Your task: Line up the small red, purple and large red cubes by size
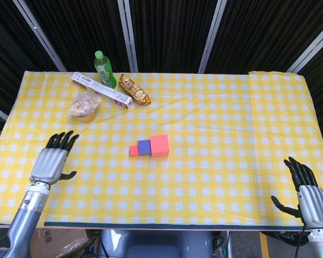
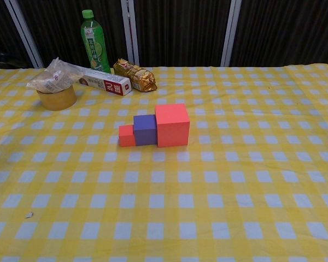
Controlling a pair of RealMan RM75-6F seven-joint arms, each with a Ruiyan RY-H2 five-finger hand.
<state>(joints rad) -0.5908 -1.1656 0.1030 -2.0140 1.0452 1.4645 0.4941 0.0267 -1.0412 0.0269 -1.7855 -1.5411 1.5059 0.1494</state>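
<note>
Looking down from the head view, the left hand (image 1: 53,159) hovers spread and empty over the table's left edge, well apart from the small red cube (image 1: 133,150), purple cube (image 1: 144,148) and large red cube (image 1: 159,145) touching in a row mid-table, and the right hand (image 1: 308,193) sits spread and empty at the near right corner. The chest view barely catches either hand, but shows the cubes stepping up in height rightward; writing on the white box (image 2: 105,82) by the green bottle (image 2: 95,48) is too small to read.

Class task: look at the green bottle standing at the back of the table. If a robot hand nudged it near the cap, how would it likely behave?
The green bottle stands upright, tall and narrow, so a push near its cap would probably tip it. Once down, its round body would likely roll. It looks like smooth plastic, so possibly slippery.
</note>
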